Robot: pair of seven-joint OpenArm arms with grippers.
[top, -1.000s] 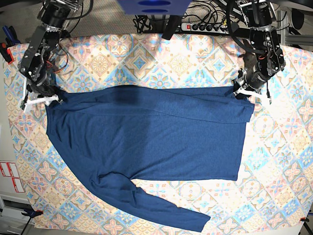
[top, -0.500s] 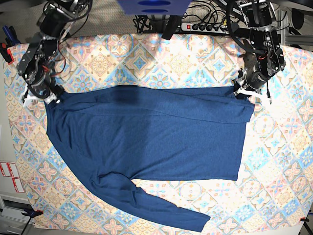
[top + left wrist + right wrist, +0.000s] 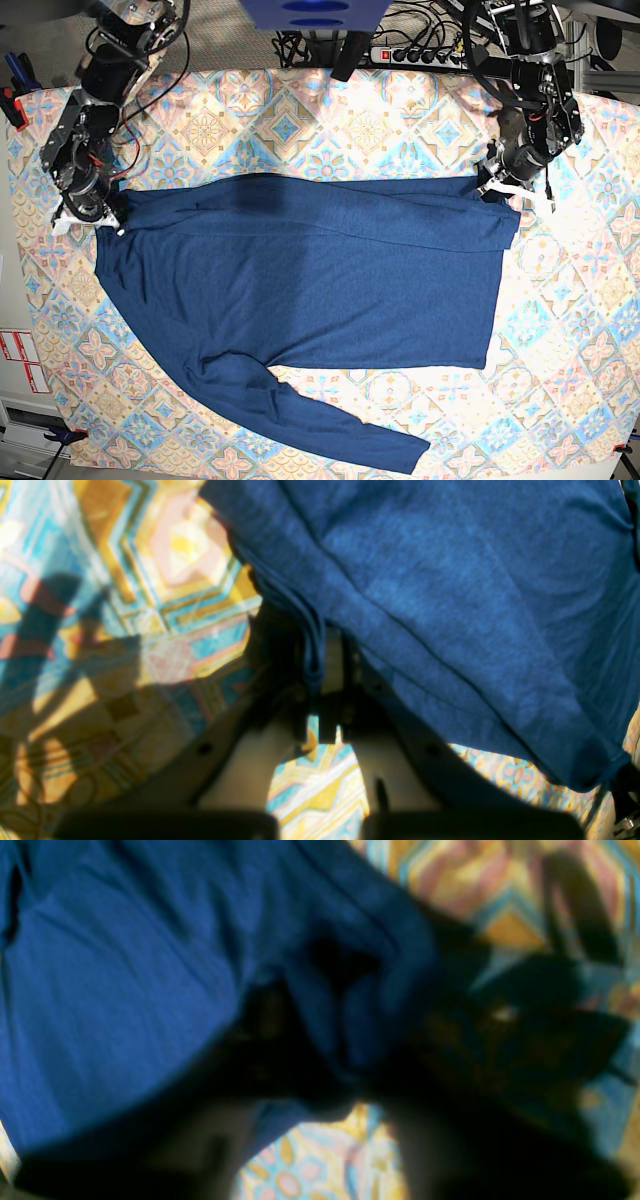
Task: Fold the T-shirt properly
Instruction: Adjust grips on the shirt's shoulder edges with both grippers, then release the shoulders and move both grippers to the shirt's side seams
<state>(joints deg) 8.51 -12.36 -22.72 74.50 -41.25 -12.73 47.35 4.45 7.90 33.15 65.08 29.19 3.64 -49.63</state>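
Navy T-shirt pinched at one corner by left gripper, right gripper closing on the opposite corner

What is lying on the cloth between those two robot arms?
In the base view, the T-shirt spans the whole stretch between the right end effector and the left end effector, over the patterned tablecloth.

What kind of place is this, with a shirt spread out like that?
Probably a robotics lab bench, not a home. Two robot arms work over a T-shirt on a patterned tablecloth, with a power strip and loose cables behind the table.
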